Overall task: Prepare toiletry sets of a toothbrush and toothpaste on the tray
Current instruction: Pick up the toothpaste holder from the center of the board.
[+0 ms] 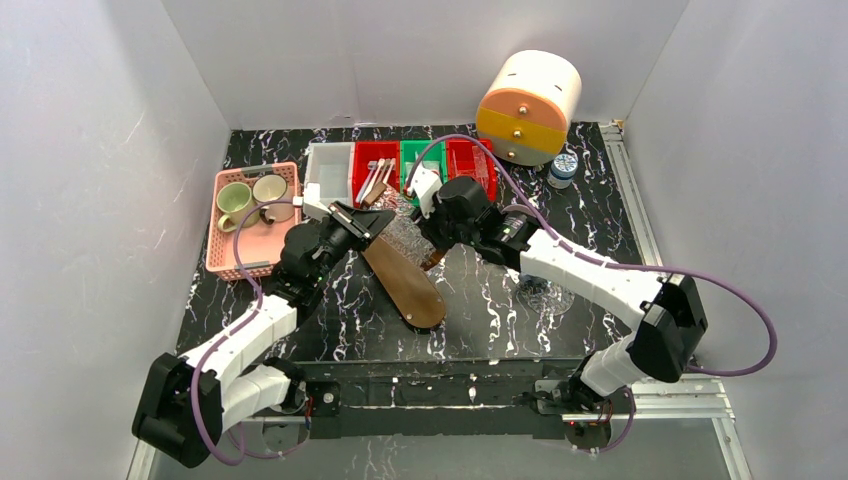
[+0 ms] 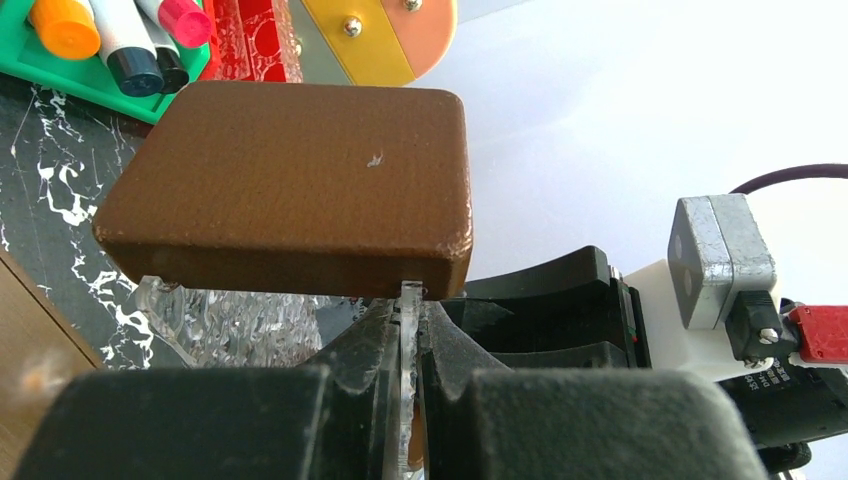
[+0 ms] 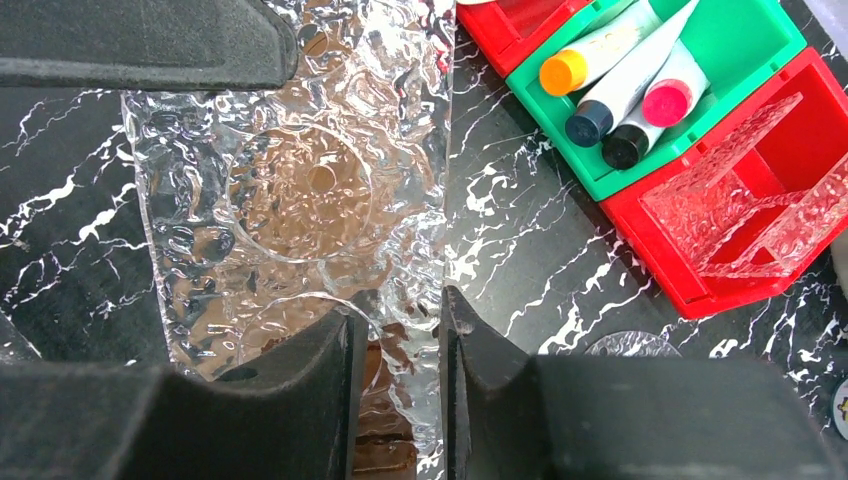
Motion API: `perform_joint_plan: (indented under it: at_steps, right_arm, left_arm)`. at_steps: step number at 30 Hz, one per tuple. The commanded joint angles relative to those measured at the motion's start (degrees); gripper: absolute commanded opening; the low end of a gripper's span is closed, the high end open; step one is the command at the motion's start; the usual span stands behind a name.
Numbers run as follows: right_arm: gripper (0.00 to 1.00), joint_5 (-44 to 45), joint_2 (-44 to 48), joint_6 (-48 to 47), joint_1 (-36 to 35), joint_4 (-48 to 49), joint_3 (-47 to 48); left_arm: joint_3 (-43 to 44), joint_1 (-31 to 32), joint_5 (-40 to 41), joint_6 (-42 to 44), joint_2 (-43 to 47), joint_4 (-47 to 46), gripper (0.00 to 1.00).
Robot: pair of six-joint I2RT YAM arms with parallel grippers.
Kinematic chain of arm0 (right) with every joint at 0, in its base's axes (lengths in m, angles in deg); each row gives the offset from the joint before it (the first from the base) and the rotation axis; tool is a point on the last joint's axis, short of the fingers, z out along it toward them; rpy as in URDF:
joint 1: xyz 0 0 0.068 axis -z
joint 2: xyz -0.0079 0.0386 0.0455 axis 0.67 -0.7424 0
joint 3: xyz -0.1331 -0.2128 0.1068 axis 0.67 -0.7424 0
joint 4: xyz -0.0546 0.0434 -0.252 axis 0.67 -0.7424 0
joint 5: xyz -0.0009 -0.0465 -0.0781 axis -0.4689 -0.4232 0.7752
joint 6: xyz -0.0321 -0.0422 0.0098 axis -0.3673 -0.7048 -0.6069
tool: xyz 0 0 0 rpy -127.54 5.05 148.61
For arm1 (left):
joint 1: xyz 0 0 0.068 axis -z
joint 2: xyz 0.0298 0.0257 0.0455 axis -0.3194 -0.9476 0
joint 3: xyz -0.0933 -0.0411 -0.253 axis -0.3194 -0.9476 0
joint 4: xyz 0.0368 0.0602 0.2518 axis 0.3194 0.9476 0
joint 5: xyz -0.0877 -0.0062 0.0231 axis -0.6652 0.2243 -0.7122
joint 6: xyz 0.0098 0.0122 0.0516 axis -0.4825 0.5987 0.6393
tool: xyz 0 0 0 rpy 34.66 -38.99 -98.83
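Note:
Slim white toothbrushes point(image 1: 375, 180) lie in a red bin. White tubes point(image 3: 610, 90) with orange, dark and pink caps lie in the green bin point(image 1: 421, 160); they also show in the left wrist view point(image 2: 110, 40). A clear textured tray point(image 3: 290, 190) is held up above mid-table, partly over a long brown tray point(image 1: 405, 280). My left gripper point(image 2: 408, 300) is shut on a thin clear edge under the clear tray's brown end point(image 2: 290, 180). My right gripper point(image 3: 398, 315) stands astride the clear tray's right rim, jaws slightly apart. In the top view the left gripper point(image 1: 352, 218) and the right gripper point(image 1: 425, 238) flank the clear tray.
A pink basket point(image 1: 228, 255) with two cups stands at the left. A white bin point(image 1: 330, 170) and a red bin with a clear holder point(image 3: 740, 200) flank the row of bins. A round orange-and-cream drawer unit point(image 1: 530, 105), a small jar point(image 1: 563, 170) and a clear disc point(image 1: 545, 295) are on the right.

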Motion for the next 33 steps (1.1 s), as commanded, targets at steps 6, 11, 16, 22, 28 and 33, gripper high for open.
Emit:
perform_joint_plan:
  at_steps: [6, 11, 16, 22, 28, 33]
  right_arm:
    - [0.01, 1.0, 1.3, -4.8, 0.2, 0.8, 4.1]
    - [0.01, -0.1, 1.5, -6.7, 0.5, -0.6, 6.3]
    - [0.01, 0.1, 1.4, -8.4, 1.4, -2.1, 8.3]
    - [0.01, 1.2, 1.7, -10.0, 2.7, -2.7, 10.0]
    - [0.01, 3.5, 1.9, -12.7, 5.7, -5.3, 13.1]
    - [0.01, -0.7, 4.3, -13.3, 15.1, -8.8, 14.6]
  left_arm:
    - [-0.2, 0.3, 0.5, -0.2, 4.3, -0.5, 0.37]
    - [1.0, 0.3, 2.7, 3.3, 7.2, 5.8, 0.59]
    - [4.1, 0.2, 7.4, 10.0, 11.4, 16.7, 0.76]
    - [6.9, 0.1, 13.7, 16.2, 15.8, 26.2, 0.80]
    - [13.2, 0.1, 20.1, 25.6, 18.9, 37.6, 0.81]
    - [21.0, 0.1, 27.8, 37.3, 20.4, 50.6, 0.85]
